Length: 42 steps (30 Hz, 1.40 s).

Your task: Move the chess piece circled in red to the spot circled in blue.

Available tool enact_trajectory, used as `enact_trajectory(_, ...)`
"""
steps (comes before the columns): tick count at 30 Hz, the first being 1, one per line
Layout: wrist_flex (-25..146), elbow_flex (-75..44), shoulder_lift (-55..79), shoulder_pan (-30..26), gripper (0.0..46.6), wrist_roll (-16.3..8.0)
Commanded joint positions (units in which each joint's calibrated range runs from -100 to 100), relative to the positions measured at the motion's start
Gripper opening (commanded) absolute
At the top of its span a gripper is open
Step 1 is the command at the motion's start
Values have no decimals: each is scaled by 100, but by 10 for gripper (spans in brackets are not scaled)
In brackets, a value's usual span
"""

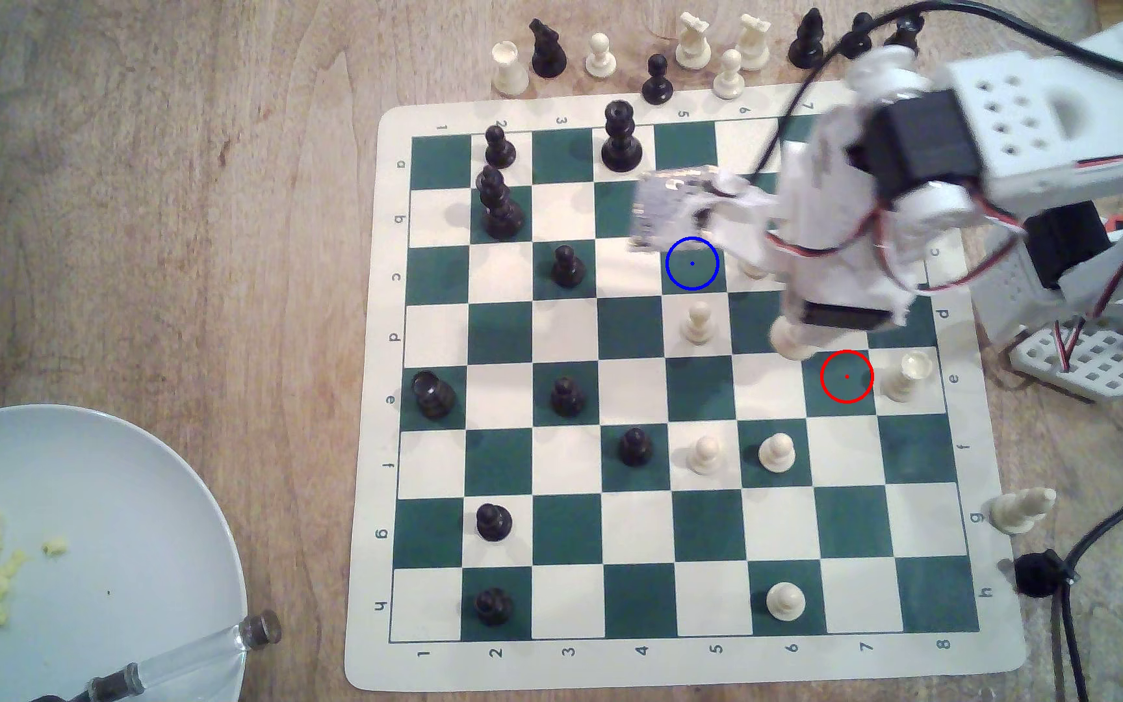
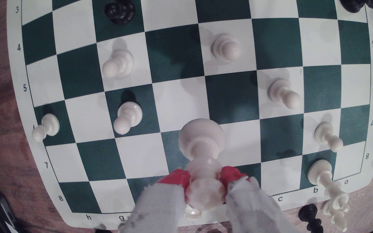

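The chess piece circled in red point(image 2: 201, 139) is a tall cream-white piece held by its top in my gripper point(image 2: 204, 179), whose red fingertips point(image 2: 177, 179) are shut on it. Its wide base point(image 1: 790, 339) shows below my arm point(image 1: 835, 223) in the exterior view, hanging above the board, up and left of the red ring point(image 1: 846, 376). That ringed green square is bare. The spot circled in blue point(image 1: 692, 263) is a bare dark green square, two columns to the exterior view's left and two rows up from the red ring.
A white pawn point(image 1: 698, 322) stands one square below the blue ring, and a partly hidden white piece point(image 1: 751, 270) is beside it. A white rook point(image 1: 906, 374) stands right of the red ring. Black pieces fill the board's left. Captured pieces point(image 1: 690, 40) line the top edge.
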Motion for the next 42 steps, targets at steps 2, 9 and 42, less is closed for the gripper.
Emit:
enact_trajectory(2,142,-1348,359,462,2,127)
enact_trajectory(9,-268,-1493,987,1190,3,327)
enact_trajectory(42,-2119,-115,2015,1636,3,425)
